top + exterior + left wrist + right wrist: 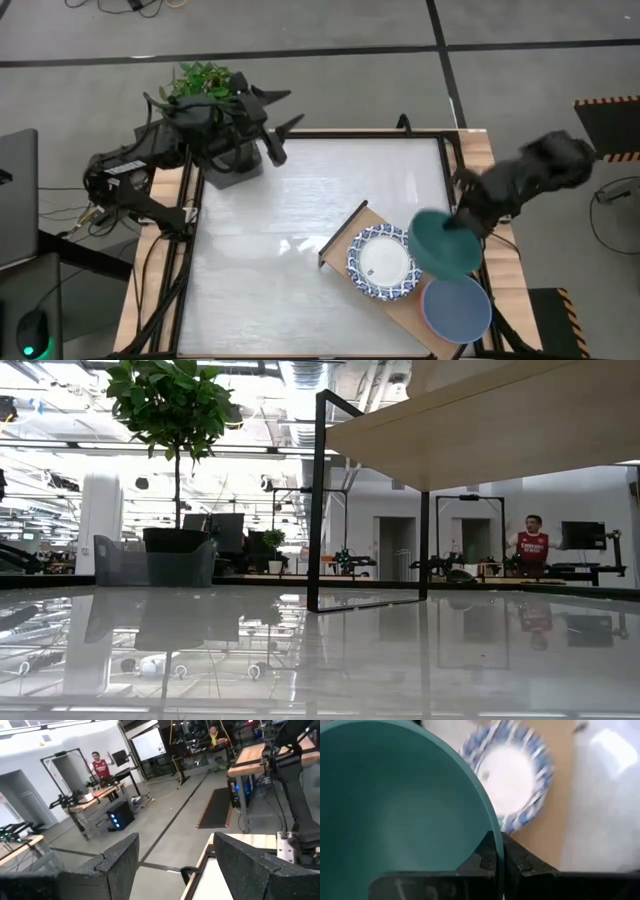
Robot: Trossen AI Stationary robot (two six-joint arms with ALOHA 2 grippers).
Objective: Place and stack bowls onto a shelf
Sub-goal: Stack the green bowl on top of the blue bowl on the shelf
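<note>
High view puts the right gripper [462, 228] at the right of the frame, its two dark fingers pinched on the rim of a dark green bowl [445, 245]. That round, smooth, matte bowl hangs above the shelf [352, 228], overlapping the right edge of the white bowl with the blue patterned rim [381, 263] and sitting just above the slate blue bowl [456, 308] in the picture.

The shelf is a long light-wood board with a dark edge, running diagonally from centre toward the lower right. The patterned bowl rests on it, glossy white inside a busy blue border. The slate blue bowl, plain and shallow, lies at the shelf's lower-right end (whether it touches the patterned bowl I cannot tell).

Right wrist view shows the green bowl [395, 815] filling most of the frame, its thin rim clamped between the dark fingertips [487, 852], with the patterned bowl [512, 775] and pale wood beyond it.

Low view catches the shelf's wooden underside [500, 425] at upper right, carried on thin dark metal legs over the shiny, reflective white tabletop [320, 660].

The left gripper [280, 115] waits at the upper left beside a leafy potted plant [205, 85], its textured black fingers [115, 865] spread wide apart and holding nothing.
</note>
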